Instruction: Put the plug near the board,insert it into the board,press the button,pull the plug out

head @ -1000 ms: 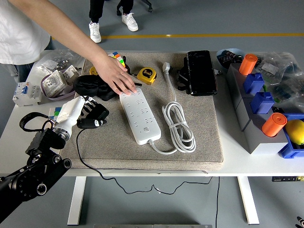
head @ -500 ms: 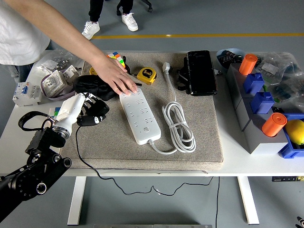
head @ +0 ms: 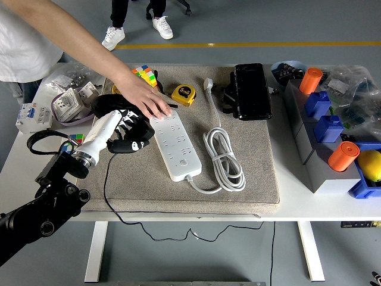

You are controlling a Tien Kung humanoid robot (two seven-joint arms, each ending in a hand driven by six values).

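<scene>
Risk of misalignment: the black plug [head: 132,145] is carried low and roughly sideways just left of the white power strip [head: 174,145]; if its pins are not turned down over a socket, a jam against the strip's face is judged likely.
Risk of collision: a person's hand [head: 147,98] lies flat on the far end of the strip, close to the robot's fingers; contact between the two could be made if the plug is steered toward the far sockets.
Risk of snagging: the plug's thin black cable [head: 105,196] trails back over the grey mat [head: 250,179] and off the worktop [head: 289,196] edge; a pull on it could twist the plug in the grasp.
Risk of strip shifting: if the person's hand is lifted, the strip may be pushed along the mat on insertion.
Left hand [head: 126,132]: fingers are curled shut around the black plug, which is held just above the mat, near the strip's left side but not yet touching it.
Right hand: not seen in this view.
Strip's own cable [head: 224,159]: coiled to the right of the strip, clear of the approach.
</scene>
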